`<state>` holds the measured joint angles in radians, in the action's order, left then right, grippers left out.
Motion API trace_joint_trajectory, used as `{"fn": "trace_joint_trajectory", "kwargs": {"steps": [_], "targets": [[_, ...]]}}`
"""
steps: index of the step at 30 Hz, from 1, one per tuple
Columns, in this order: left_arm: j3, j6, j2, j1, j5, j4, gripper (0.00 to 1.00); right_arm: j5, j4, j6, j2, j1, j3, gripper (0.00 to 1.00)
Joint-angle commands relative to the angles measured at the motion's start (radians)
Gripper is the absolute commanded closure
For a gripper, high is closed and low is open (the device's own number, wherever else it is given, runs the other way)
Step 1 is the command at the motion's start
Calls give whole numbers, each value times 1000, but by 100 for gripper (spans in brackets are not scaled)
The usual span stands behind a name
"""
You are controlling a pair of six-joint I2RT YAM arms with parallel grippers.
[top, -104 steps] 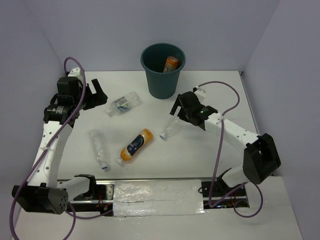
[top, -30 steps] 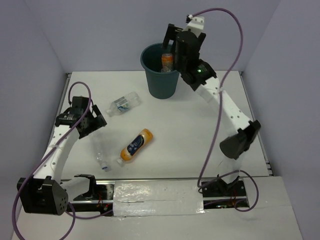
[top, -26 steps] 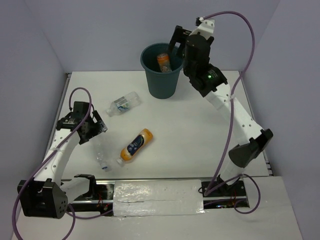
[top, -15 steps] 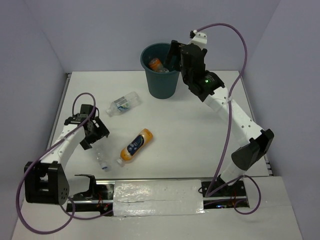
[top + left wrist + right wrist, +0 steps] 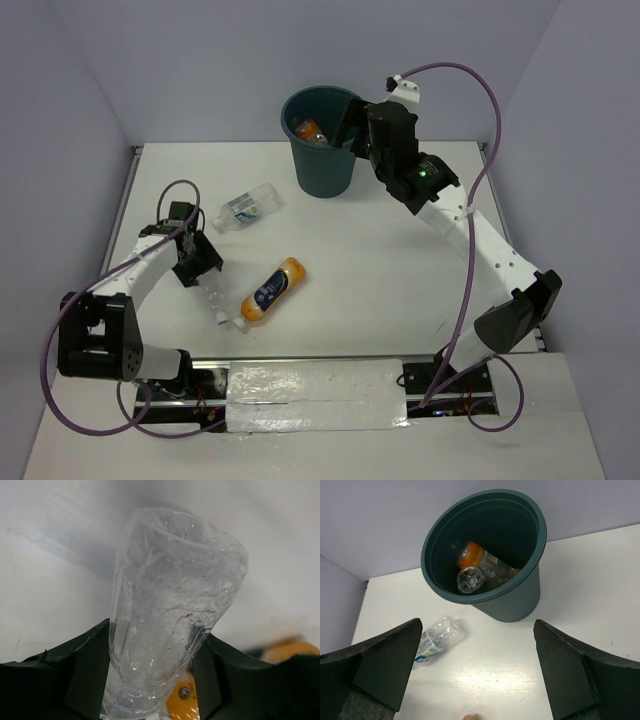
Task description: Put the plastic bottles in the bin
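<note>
A clear crinkled bottle (image 5: 170, 610) lies at the table's front left with its white cap (image 5: 222, 320) toward me. My left gripper (image 5: 155, 635) is shut on this bottle (image 5: 211, 297), a finger pressing on each side. The larger orange bottle (image 5: 272, 290) with its dark blue label lies just to the right. Another clear bottle (image 5: 245, 207) lies further back. The dark teal bin (image 5: 325, 170) holds a short orange bottle (image 5: 480, 560) and a clear one (image 5: 470, 580). My right gripper (image 5: 348, 128) hovers open and empty beside the bin's right rim.
Lavender walls close the table in at the left, back and right. The right arm's purple cable (image 5: 470, 90) loops high above the back right. A taped metal rail (image 5: 320, 385) runs along the near edge.
My left gripper has dropped onto the front clear bottle and shut on it. My right gripper has risen to the bin's right rim, still open.
</note>
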<state>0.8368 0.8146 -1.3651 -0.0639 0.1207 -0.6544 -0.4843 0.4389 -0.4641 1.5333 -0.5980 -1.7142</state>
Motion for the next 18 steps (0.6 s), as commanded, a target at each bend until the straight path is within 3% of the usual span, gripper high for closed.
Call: {"fn": "trace_joint_trajectory", "kwargs": {"steps": [1,6,13,18], "targets": [[163,-78,81,-14,-73,36,40,42,44,-22,-32,-6,-34,0],[492,-187,57,-33,-137,29,42,67,90,-62,-82,-9,2,0],[864,-255,-90,-63,-252,192,39,6,-124,-140,-389,-23,430,1],[1116,-203,-259,-76,-320,346,37,-36,-14,-179,-472,-22,492,1]]}}
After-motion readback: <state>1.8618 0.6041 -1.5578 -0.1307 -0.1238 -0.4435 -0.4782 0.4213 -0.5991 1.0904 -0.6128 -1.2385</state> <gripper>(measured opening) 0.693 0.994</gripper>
